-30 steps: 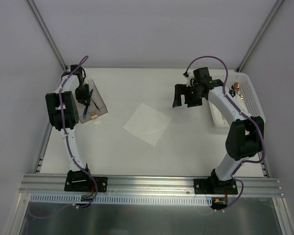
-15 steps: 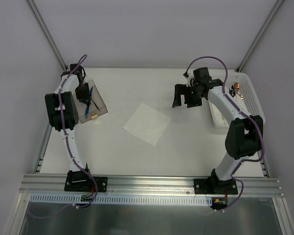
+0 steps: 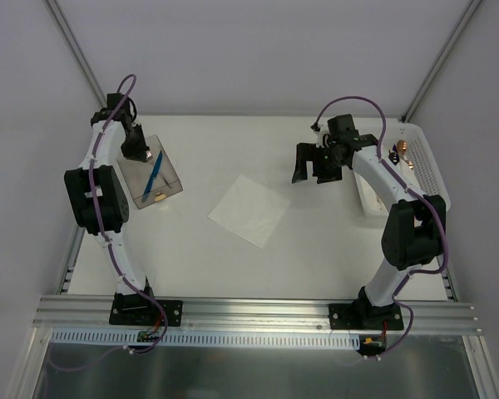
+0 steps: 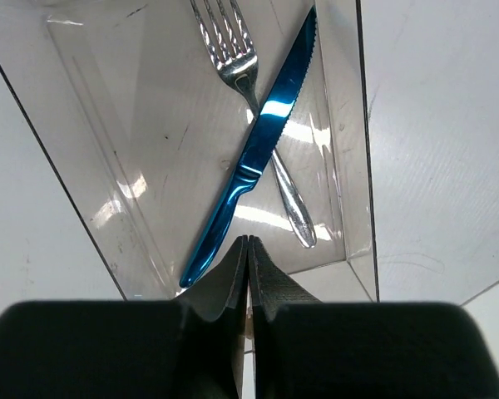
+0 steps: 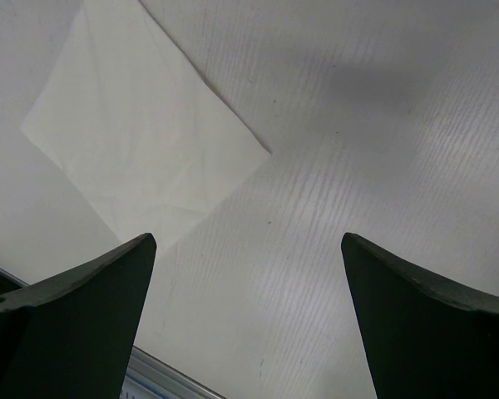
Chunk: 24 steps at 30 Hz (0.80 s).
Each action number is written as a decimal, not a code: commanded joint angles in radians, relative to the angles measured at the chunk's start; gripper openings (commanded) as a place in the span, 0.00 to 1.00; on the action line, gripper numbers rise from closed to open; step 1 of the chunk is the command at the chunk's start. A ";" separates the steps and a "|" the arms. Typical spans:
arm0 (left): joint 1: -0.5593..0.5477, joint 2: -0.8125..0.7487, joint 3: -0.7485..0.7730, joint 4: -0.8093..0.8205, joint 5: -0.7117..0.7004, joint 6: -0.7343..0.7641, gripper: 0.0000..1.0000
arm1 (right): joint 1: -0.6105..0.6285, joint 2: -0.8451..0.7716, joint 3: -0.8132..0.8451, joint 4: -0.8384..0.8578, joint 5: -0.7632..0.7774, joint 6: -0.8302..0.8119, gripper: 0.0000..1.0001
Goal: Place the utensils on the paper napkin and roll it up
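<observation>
Silver fork (image 4: 233, 58) crossing blue knife (image 4: 258, 150) shows at left wrist and in top view | left claw (image 4: 248, 274) closed, empty | right claw (image 5: 248, 241) spread wide

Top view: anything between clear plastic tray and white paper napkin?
Nothing: just bare white tabletop between clear plastic tray and white paper napkin, top view.

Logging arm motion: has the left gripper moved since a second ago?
Yes. The left gripper has retreated toward the far end of the clear tray.
</observation>
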 commanded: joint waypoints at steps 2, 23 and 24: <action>0.000 0.008 -0.008 -0.052 0.016 -0.011 0.00 | -0.008 -0.005 0.012 -0.006 -0.021 0.015 0.99; 0.000 0.169 0.034 -0.056 -0.006 0.167 0.32 | -0.006 -0.019 -0.012 -0.007 -0.003 0.006 0.99; 0.000 0.174 0.032 -0.056 -0.009 0.167 0.32 | -0.008 -0.017 -0.009 -0.007 -0.003 0.004 0.99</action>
